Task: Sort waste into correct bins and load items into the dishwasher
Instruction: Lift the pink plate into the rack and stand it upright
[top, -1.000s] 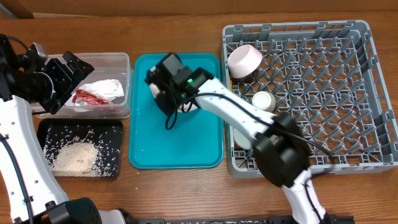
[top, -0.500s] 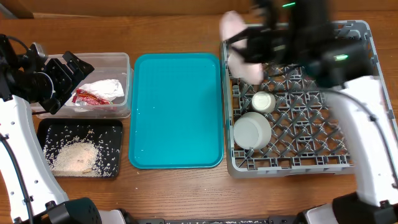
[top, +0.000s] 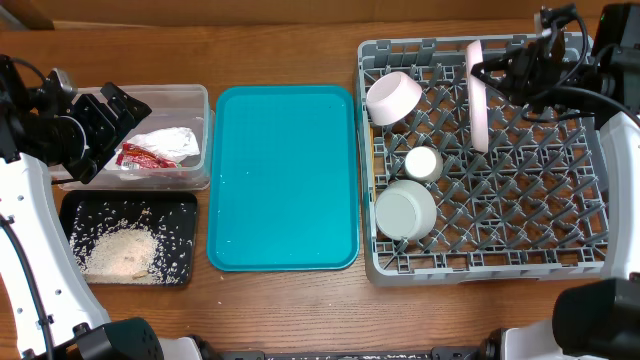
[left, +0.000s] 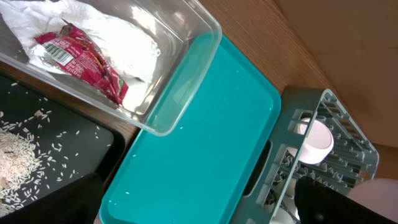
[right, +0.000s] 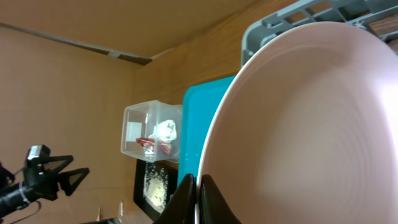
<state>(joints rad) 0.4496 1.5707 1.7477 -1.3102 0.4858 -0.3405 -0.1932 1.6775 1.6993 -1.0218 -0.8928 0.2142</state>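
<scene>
The right gripper (right: 199, 190) pinches the rim of the pink plate (top: 478, 100), holding it on edge so it can slot between the pegs of the dish rack (top: 470, 268) directly below. The left gripper (top: 107, 130) gapes empty.

plate (right: 298, 124): smooth, satin pink | dish rack (top: 540, 232): matt grey plastic | tub (left: 181, 96): clear glossy plastic | table (top: 280, 312): wood grain

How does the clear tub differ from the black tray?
The clear tub is transparent and deep; the black tray is opaque and shallow. The tub holds a red wrapper and white napkin; the tray holds rice grains. Both are rectangular, beside the teal tray.
</scene>
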